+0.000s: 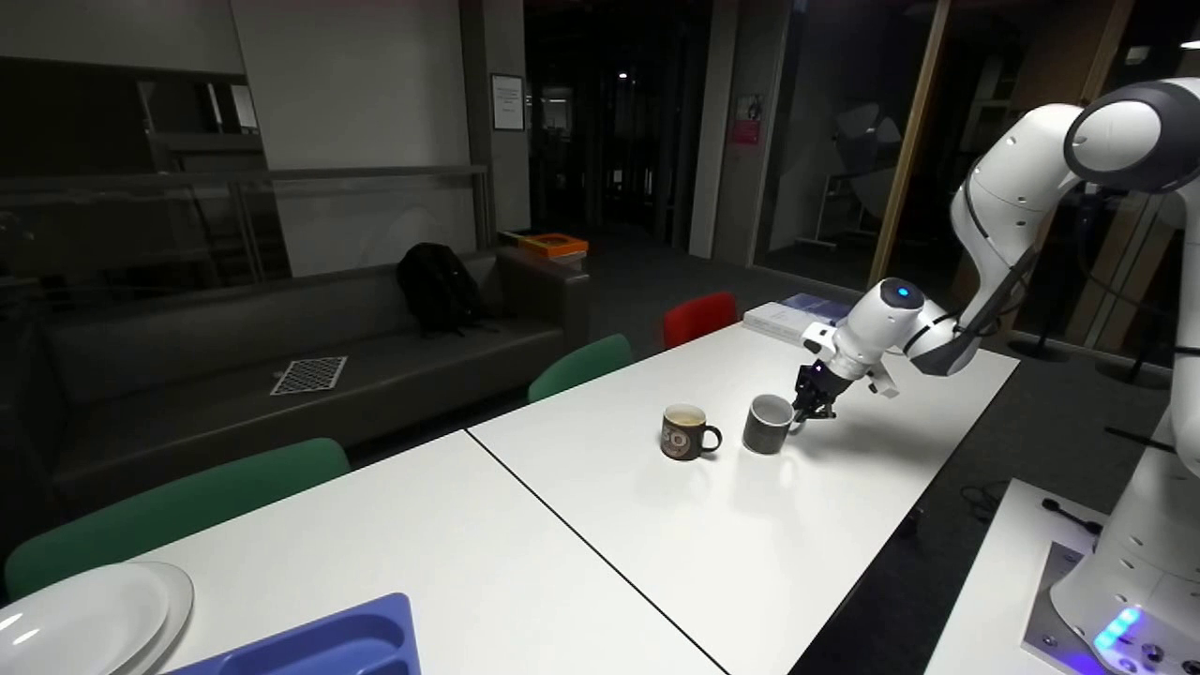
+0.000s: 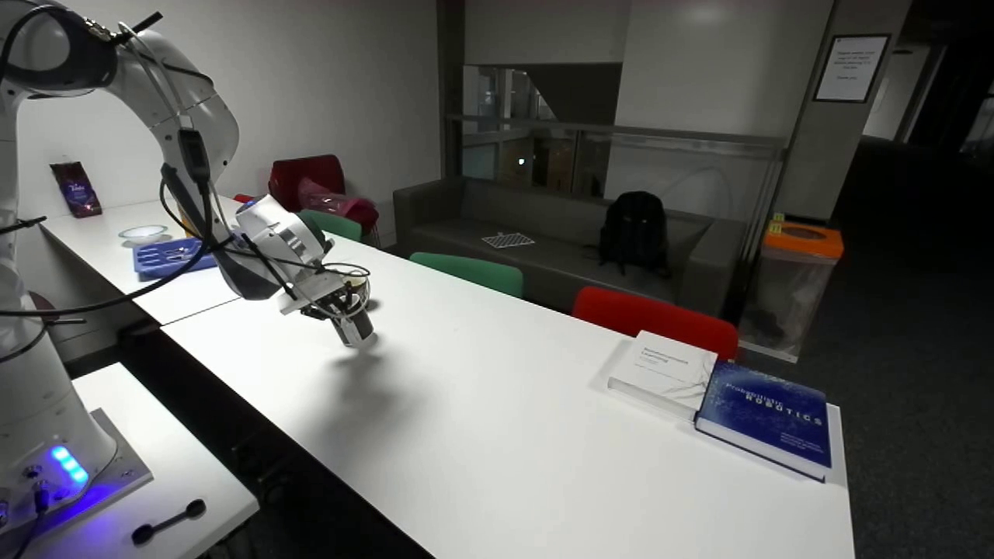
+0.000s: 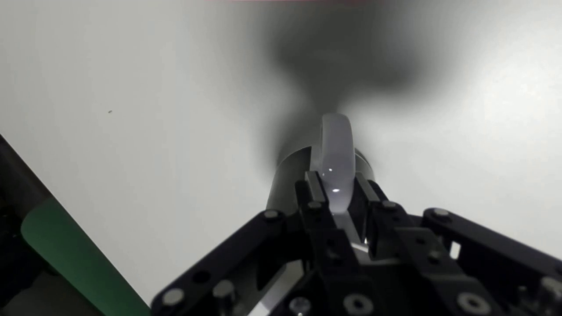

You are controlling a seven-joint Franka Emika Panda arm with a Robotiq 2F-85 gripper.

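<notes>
White plates [image 1: 80,619] are lying stacked at the left in an exterior view, with a blue tray [image 1: 370,637] sitting just beside them on the table [image 1: 375,534]. Farther right, a dark printed mug [image 1: 682,438] is standing upright. Near it, a grey mug [image 1: 765,434] is leaning, its pale handle [image 3: 338,153] facing right. There, the gripper [image 3: 339,188] is pinching that handle, its jaws standing barely apart; the mug is hanging clear of the table.
</notes>
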